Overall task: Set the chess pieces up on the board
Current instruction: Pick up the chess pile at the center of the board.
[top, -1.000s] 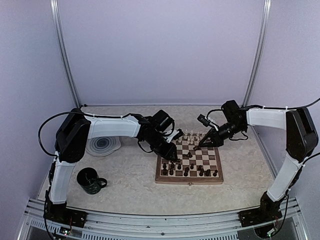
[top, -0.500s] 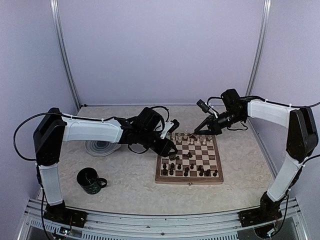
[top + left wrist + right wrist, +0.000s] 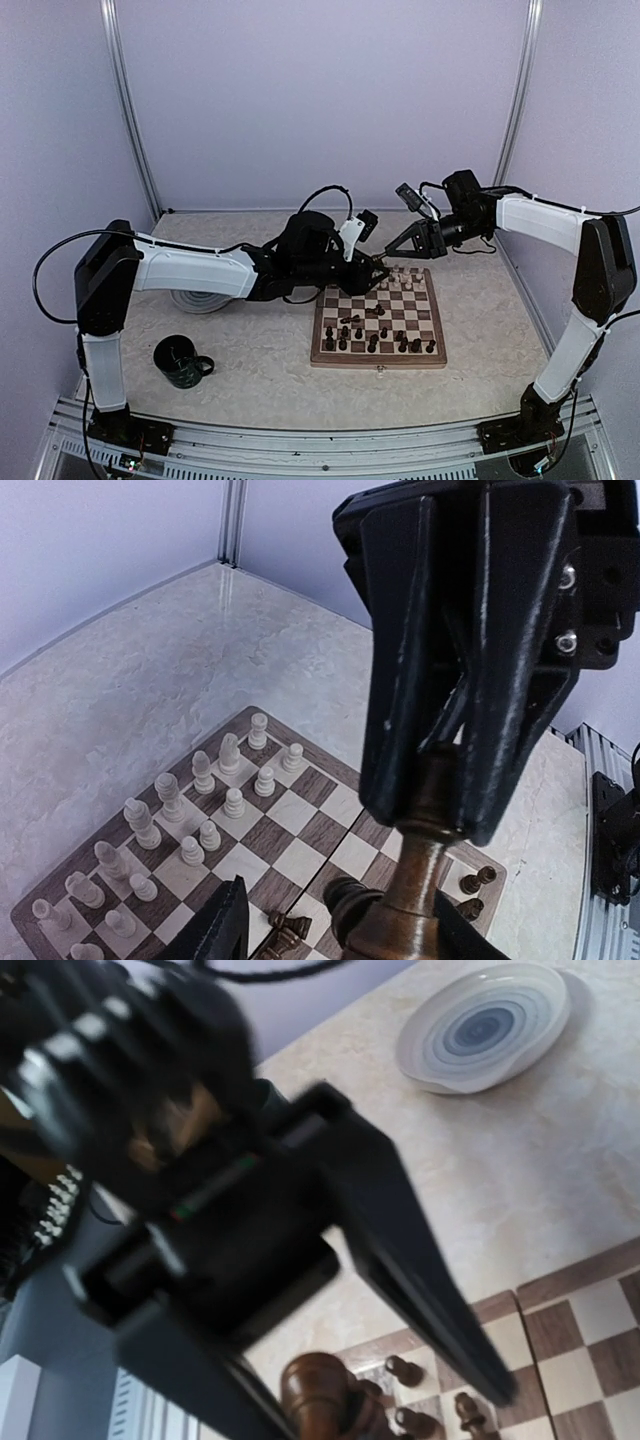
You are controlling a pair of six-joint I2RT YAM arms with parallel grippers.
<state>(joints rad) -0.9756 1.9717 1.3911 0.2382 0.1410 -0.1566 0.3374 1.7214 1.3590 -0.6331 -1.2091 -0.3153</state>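
Observation:
The board (image 3: 378, 362) lies right of centre, with cream chess pieces (image 3: 395, 282) on its far rows and dark ones (image 3: 375, 340) on its near rows. Some dark ones lie toppled (image 3: 285, 932). Both grippers meet above the middle of the board's far edge. My right gripper (image 3: 386, 258) is shut on the top of a large dark brown piece (image 3: 415, 880), also in the right wrist view (image 3: 315, 1390). My left gripper (image 3: 371, 268) sits under that piece. Its fingers (image 3: 232, 925) stand apart on either side of the base, with a gap showing on the left.
A round grey swirl plate (image 3: 205, 292) lies left of the board, under the left arm, and shows in the right wrist view (image 3: 485, 1025). A dark green mug (image 3: 182, 361) stands near the front left. Aluminium posts rise at the back corners.
My left gripper rose from the board's left edge and moved right and farther back to the dark piece in my right gripper. My right gripper lifted off the far rows and moved left to meet it.

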